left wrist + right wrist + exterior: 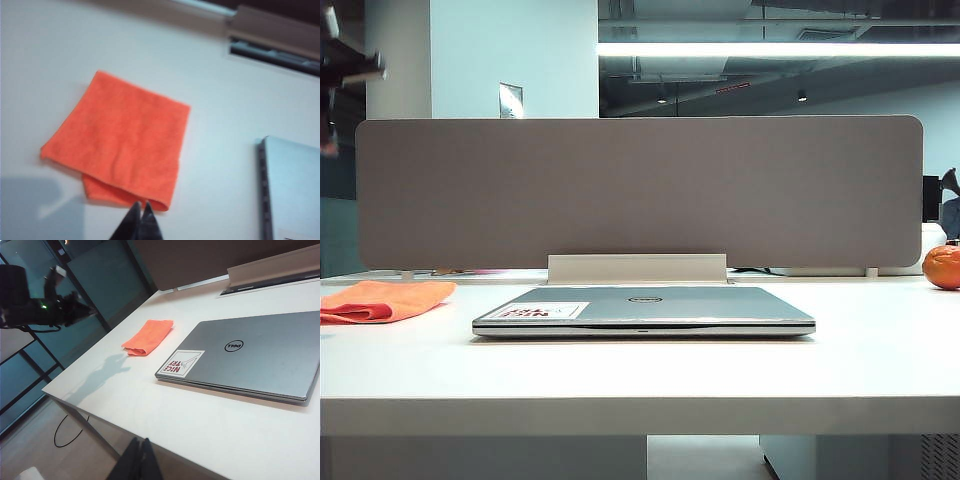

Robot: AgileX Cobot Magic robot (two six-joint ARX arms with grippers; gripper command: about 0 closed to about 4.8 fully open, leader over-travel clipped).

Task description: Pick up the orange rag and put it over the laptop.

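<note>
Your bright orange folded cloth rag [385, 299] lies flat on the white tabletop [640, 375], untouched, at about nine o'clock from the closed thin silver-grey laptop [645, 309] and near it, with bare table between them. In the left wrist view the orange rag [120, 152] shows a redder lower layer peeping out along one folded edge, and one edge of the laptop [290, 187] sits off to the side. The laptop lid carries a small round logo and a white sticker with red print [180, 363].

Your left gripper [141, 207] hangs above the table just off the rag's folded edge, its dark fingers pressed together and holding nothing. Your right gripper [139, 442] is likewise closed and empty, held out past the table's near edge, looking across at the laptop [250, 357] and the rag [148, 336] beyond it.

Further out, at three o'clock from the laptop, a round glossy orange fruit [942, 266] sits at the table's edge. Behind everything stands a grey fabric divider panel [640, 190].
</note>
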